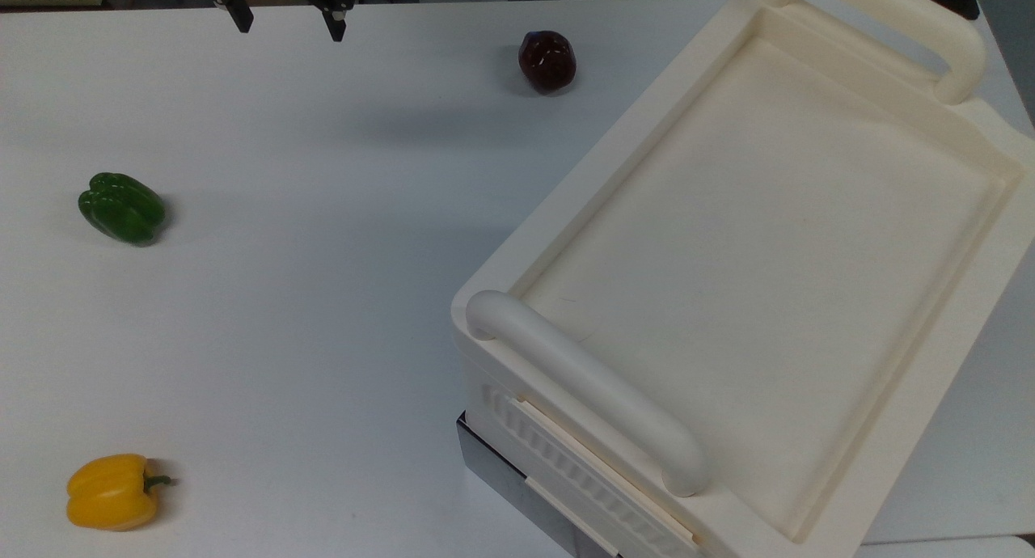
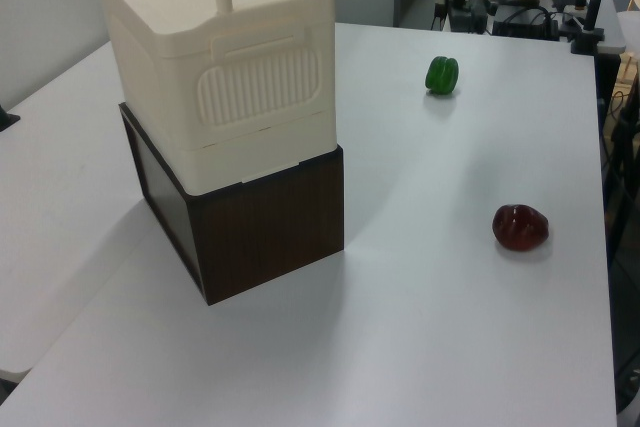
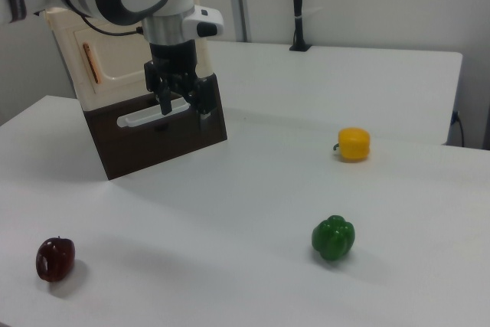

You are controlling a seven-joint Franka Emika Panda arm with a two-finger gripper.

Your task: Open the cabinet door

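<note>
Since the cabinet door [image 3: 115, 63], on the cabinet [image 3: 92, 59] face at the right view's upper left, looks like a light, stiff hinged panel, bring your gripper [image 3: 184, 105], fingers apart, to the copper bar handle [image 3: 89, 63] and pull gently.

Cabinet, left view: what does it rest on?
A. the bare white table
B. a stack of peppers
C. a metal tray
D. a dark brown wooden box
D: the cream cabinet sits atop a dark brown wood-grain box, which stands on the white table.
</note>
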